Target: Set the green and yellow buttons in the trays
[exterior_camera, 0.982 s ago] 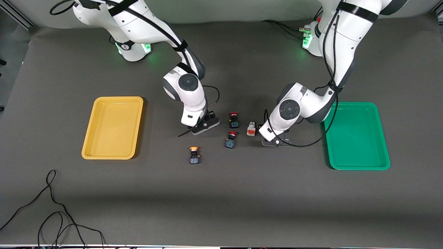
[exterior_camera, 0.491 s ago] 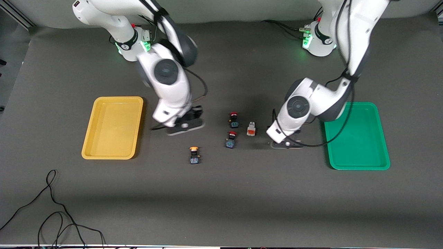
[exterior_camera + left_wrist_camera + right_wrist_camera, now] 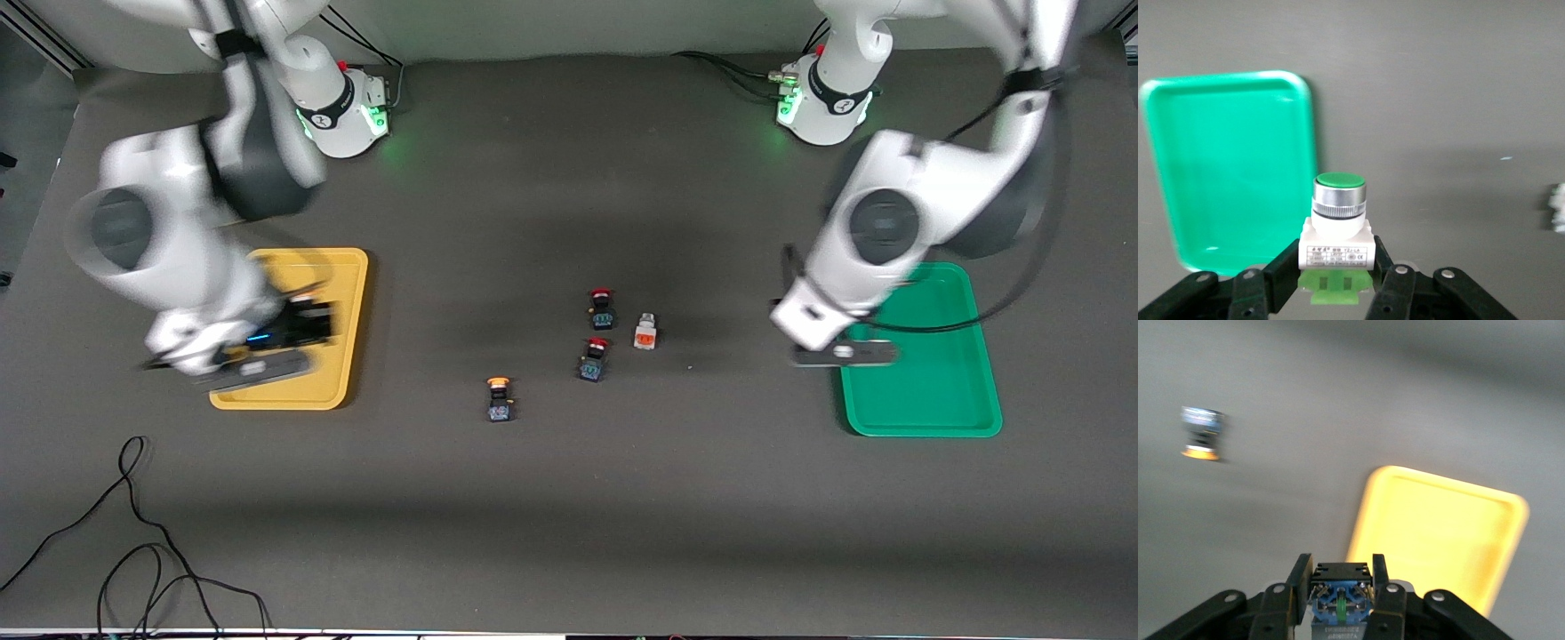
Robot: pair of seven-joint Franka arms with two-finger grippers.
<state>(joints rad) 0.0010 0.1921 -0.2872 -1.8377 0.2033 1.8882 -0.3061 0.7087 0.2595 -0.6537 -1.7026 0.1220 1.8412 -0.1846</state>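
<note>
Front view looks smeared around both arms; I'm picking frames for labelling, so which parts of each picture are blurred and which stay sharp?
Front view: both arms are motion-smeared, the red-capped switches on the table crisp. Left wrist view: the green button in the left hand is sharp, the green tray soft-edged. Right wrist view: the held switch in the right hand is fairly clear, the yellow tray and the table hazy.

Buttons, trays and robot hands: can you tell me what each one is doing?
Left gripper: shut on green button, over the green tray's edge.
Right gripper: shut on black-blue button, over the yellow tray.
Green tray: no buttons in it.
Yellow tray: no button seen in it.
Orange-capped button, two red buttons, whitish button: lying on the table.
</note>
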